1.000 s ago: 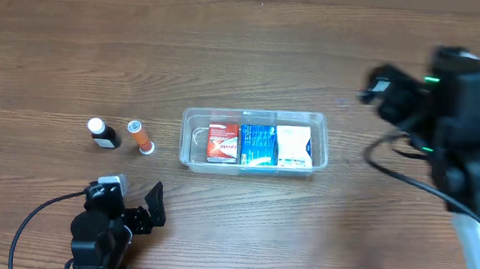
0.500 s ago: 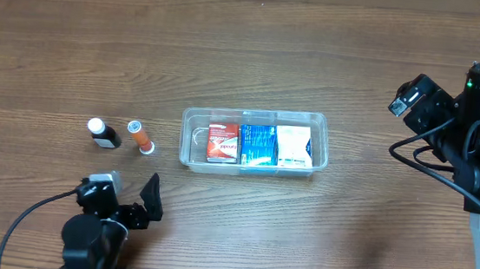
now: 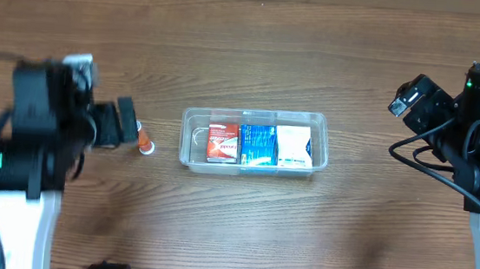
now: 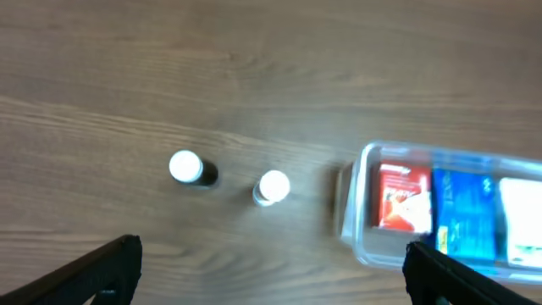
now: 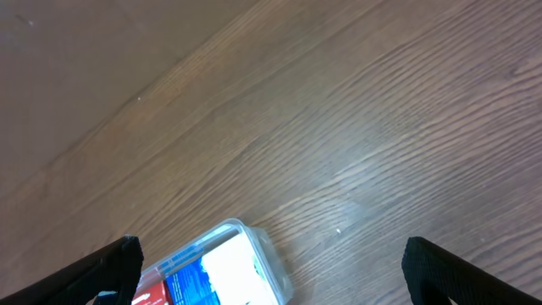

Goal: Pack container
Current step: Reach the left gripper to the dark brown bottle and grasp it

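From above, the container lies flat at the middle of the wooden worktop, its long side running from one arm toward the other. Inside it, side by side, sit a red box nearest the left arm, a blue box in the middle and a white packet nearest the right arm; the end of the container beyond the red box is bare. The left pincer hangs near that bare end, just beside a small orange bottle that stands on the worktop close to the container but apart from it. The right pincer is well apart from the container's other end, off toward the far side; this view does not show how either pincer stands. In the left wrist view, the left pincer's two black fingers sit in the bottom corners, spread wide apart with nothing between them. Ahead of them the orange bottle shows its white cap near the container's end wall, and a dark bottle with a white cap stands just beyond it, farther from the container. The container is cut off at the edge of this view, red box nearest the bottles. In the right wrist view, the right pincer's fingers are likewise wide apart and hold nothing. One rounded corner of the container, with the white packet against it, shows at the bottom edge between them.
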You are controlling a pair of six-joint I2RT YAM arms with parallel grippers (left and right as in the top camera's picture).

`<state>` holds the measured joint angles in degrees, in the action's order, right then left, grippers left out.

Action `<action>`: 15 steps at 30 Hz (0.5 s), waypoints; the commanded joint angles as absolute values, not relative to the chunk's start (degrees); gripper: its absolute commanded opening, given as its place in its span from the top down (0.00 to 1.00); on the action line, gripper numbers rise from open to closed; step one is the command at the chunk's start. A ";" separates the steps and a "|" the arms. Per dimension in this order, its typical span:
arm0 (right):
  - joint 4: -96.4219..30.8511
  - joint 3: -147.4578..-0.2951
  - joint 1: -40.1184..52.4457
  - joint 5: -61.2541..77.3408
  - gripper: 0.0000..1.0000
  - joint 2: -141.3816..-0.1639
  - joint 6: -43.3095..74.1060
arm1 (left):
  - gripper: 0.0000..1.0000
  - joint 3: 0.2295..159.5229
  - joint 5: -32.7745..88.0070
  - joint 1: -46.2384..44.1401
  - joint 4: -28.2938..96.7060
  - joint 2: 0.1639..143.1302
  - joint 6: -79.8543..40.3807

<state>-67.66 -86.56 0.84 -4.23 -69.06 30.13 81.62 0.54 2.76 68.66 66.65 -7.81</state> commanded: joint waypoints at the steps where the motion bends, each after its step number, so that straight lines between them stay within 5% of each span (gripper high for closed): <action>1: -67.44 -87.44 0.78 -4.19 0.00 -68.90 29.98 | 0.00 88.86 -0.93 3.07 73.60 78.06 -1.63; 5: -67.44 -87.44 0.78 -4.19 0.00 -68.90 29.98 | 0.00 88.92 -5.41 5.76 74.83 85.67 -12.14; 15: -67.44 -87.44 0.78 -4.19 0.00 -68.90 29.98 | 0.01 88.88 4.29 18.04 72.95 101.41 -8.71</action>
<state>-67.66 -86.56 0.84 -4.27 -69.06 30.15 87.48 1.34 17.58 73.65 97.47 -10.11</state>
